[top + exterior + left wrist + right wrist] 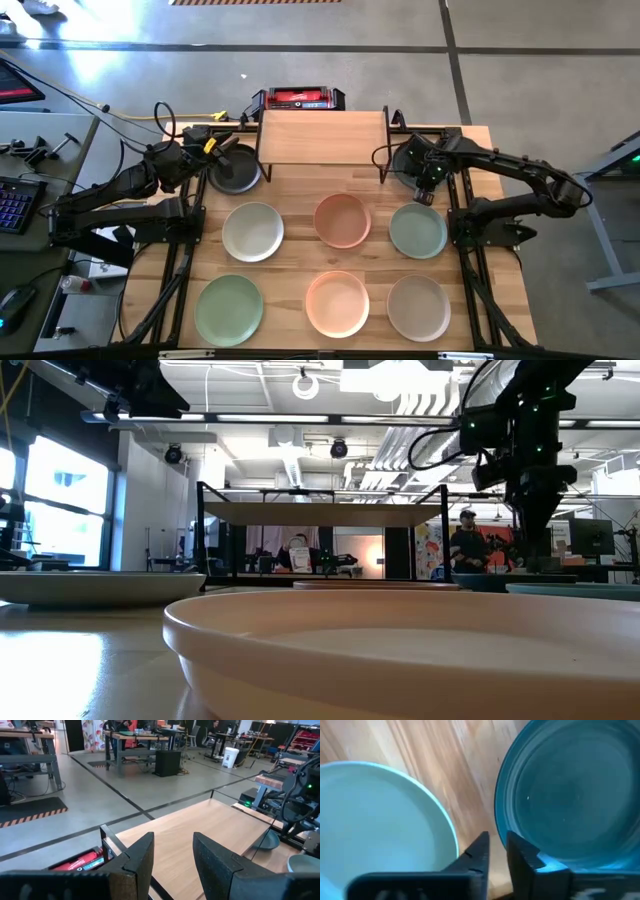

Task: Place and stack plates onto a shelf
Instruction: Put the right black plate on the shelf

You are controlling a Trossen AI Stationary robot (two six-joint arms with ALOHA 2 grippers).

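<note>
The shelf (322,135), a wooden top on black legs, stands at the table's far middle. A black plate (238,176) lies on the table left of it. My left gripper (172,840) hovers open over that plate, pointing level at the shelf top (200,825). A dark teal plate (570,795) lies right of the shelf, largely under my right arm. My right gripper (497,842) points down over this plate's near rim, its fingers a narrow gap apart, beside a pale green plate (418,230). White (253,231), peach (343,220), two pale green (229,308), peach (337,303) and beige (418,306) plates lie flat on the table.
A red-and-black box (298,97) sits behind the shelf. Black frame rails (180,270) run along both table sides under the arms. A desk with a keyboard (12,205) stands off the table's left. In the low view a peach plate (400,650) fills the foreground.
</note>
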